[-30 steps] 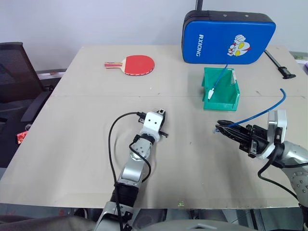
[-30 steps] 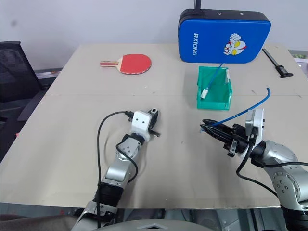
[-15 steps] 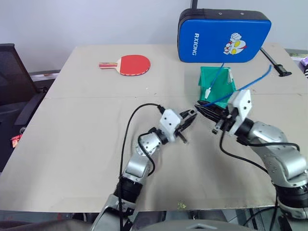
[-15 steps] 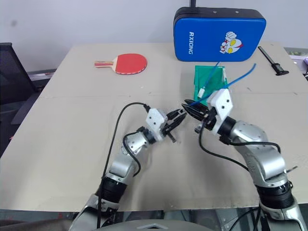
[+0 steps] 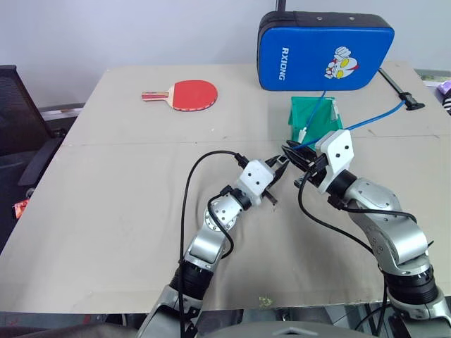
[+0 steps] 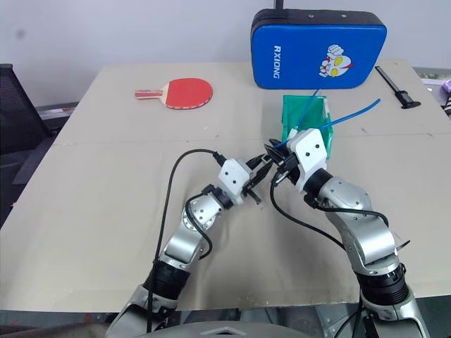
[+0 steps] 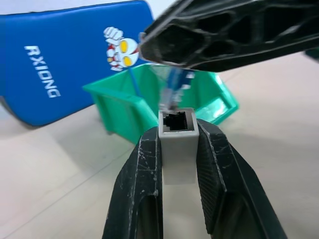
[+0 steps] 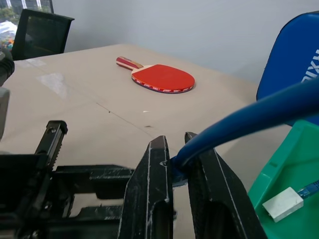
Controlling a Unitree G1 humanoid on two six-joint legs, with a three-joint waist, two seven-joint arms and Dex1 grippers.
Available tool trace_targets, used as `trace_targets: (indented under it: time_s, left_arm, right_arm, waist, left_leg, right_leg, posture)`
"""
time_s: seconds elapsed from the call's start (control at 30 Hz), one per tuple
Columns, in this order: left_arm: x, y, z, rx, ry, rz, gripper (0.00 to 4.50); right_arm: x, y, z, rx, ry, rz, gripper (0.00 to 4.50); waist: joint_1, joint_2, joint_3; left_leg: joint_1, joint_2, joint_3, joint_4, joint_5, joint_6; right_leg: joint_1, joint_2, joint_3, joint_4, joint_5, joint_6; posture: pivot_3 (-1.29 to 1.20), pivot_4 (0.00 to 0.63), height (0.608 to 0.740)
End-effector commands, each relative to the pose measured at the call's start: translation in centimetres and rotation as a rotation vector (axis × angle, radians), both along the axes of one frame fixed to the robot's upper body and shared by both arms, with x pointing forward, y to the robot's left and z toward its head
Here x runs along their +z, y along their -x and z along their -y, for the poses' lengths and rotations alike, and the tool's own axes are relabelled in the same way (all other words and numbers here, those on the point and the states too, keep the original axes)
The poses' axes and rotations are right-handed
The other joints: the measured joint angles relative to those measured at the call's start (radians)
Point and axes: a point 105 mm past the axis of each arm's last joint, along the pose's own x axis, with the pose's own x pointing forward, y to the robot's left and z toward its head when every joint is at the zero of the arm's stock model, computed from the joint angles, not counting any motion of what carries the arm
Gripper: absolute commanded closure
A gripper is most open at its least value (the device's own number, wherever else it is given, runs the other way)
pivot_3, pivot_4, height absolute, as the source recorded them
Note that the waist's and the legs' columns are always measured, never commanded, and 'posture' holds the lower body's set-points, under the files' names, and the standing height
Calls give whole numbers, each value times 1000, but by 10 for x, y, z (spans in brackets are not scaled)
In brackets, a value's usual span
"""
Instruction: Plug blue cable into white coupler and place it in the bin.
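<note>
The left gripper (image 7: 178, 149) is pinching the tiny white boxy plastic coupler (image 7: 177, 135) between its two black fingers, dark socket facing outward. The right gripper (image 8: 178, 159) is clamping narrowly on the thin bright blue network cable (image 8: 249, 118), whose free length is arcing up and away behind that wrist. In the head views the two grippers are meeting tip to tip above the tan table (image 5: 127, 183), the cable's plug end (image 7: 174, 89) hanging just in front of the coupler's socket, not visibly inserted.

A second ago the grippers were well apart, the left low over the table and the right out at the side; both have since swung inward, the left also rising.

Just beyond the grippers the small green plastic bin (image 5: 305, 116) is holding a second blue cable tipped with a white piece (image 8: 283, 204). Farther back a big blue padded pad (image 5: 320, 49) is reading "RXIONG" beside a cartoon print.
</note>
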Motion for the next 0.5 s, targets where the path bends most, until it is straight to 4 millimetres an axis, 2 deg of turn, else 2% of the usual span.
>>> trace_targets:
  time_s: [0.03, 0.5]
  left_arm:
    - [19, 1, 0, 20, 12, 88, 4145]
    - [24, 5, 11, 5, -76, 190, 4145]
  right_arm:
    - [10, 8, -1, 16, -1, 36, 4500]
    - [-3, 4, -6, -47, 29, -70, 4500]
  waist:
    - [0, 0, 0]
    - [-4, 0, 0]
  left_leg:
    - [0, 0, 0, 0, 0, 0]
    - [-1, 0, 0, 0, 0, 0]
  right_leg:
    - [0, 0, 0, 0, 0, 0]
    - [-1, 0, 0, 1, 0, 0]
  posture:
    - [0, 150, 740]
    - [0, 150, 740]
